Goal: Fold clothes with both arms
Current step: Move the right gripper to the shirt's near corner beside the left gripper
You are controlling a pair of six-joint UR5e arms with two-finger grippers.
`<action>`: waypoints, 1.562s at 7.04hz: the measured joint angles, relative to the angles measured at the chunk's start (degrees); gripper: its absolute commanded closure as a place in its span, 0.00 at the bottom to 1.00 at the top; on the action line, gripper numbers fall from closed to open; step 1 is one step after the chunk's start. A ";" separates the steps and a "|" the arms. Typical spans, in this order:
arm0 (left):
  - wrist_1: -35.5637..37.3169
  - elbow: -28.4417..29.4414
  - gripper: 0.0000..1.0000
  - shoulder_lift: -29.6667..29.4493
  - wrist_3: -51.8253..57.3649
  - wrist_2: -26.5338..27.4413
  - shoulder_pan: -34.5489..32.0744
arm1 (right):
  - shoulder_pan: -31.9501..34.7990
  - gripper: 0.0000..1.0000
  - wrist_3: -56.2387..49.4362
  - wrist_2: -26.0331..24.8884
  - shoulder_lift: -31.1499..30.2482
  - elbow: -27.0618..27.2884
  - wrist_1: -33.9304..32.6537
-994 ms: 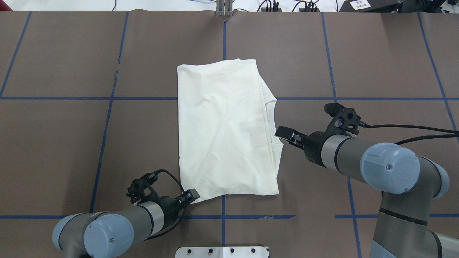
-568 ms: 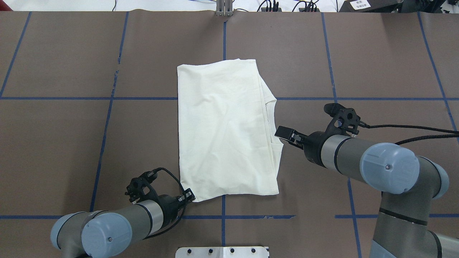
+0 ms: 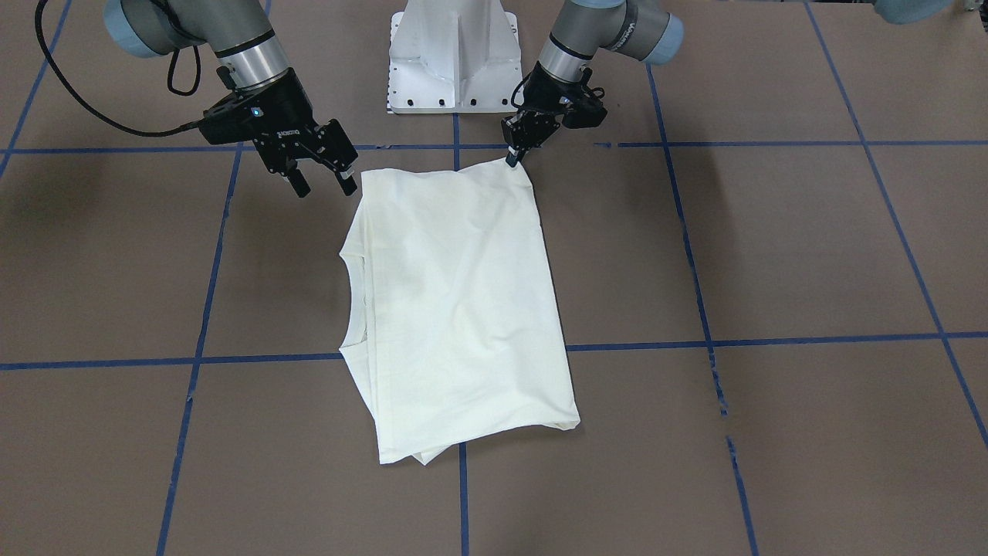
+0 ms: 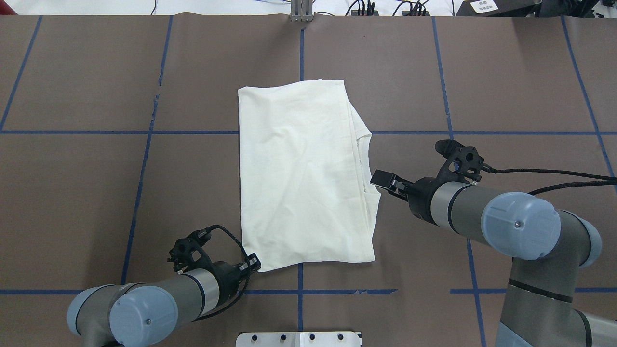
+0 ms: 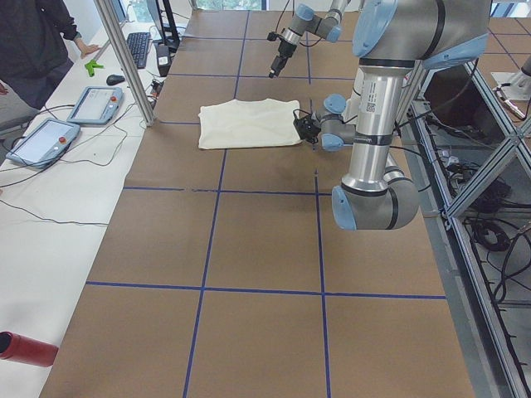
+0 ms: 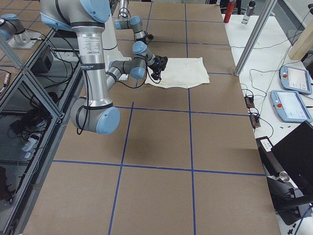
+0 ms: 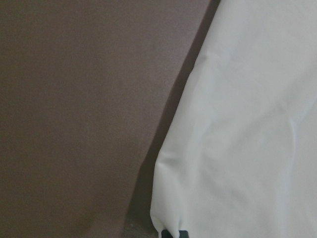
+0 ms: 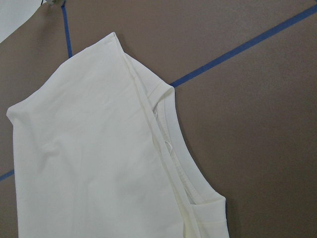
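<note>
The cream shirt (image 4: 303, 178) lies folded flat near the middle of the brown bench (image 4: 96, 193), plain side up. It forms a tall rectangle straddling the blue tape lines (image 4: 72, 131). Its ribbed neckline (image 8: 174, 148) shows along the edge on the robot's right, where the folded layers step out a little.

The left fingers (image 3: 513, 154) are down at the shirt's near left corner (the one closest to the white pedestal (image 3: 451, 62)). They are drawn together with the tip of the cloth between them. The left wrist camera sits too close to the fabric to confirm this, but from the front camera it looks like a true pinch.

The right fingers (image 3: 345, 176) are spread wide and hold nothing. They hover over the bench just beside the shirt's right edge, near the lower end of the neckline, with their tips pointing down. As far as the front camera shows, they are clear of the cloth.
</note>
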 measured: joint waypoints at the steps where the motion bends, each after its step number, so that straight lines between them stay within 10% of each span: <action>1: 0.06 -0.37 1.00 -0.01 -0.04 0.07 0.00 | 0.00 0.04 1.73 -0.06 -0.09 0.05 -0.27; 11: 0.17 -2.07 1.00 -0.08 0.36 2.04 -0.16 | -9.62 0.14 17.10 -4.08 9.39 -0.71 -22.28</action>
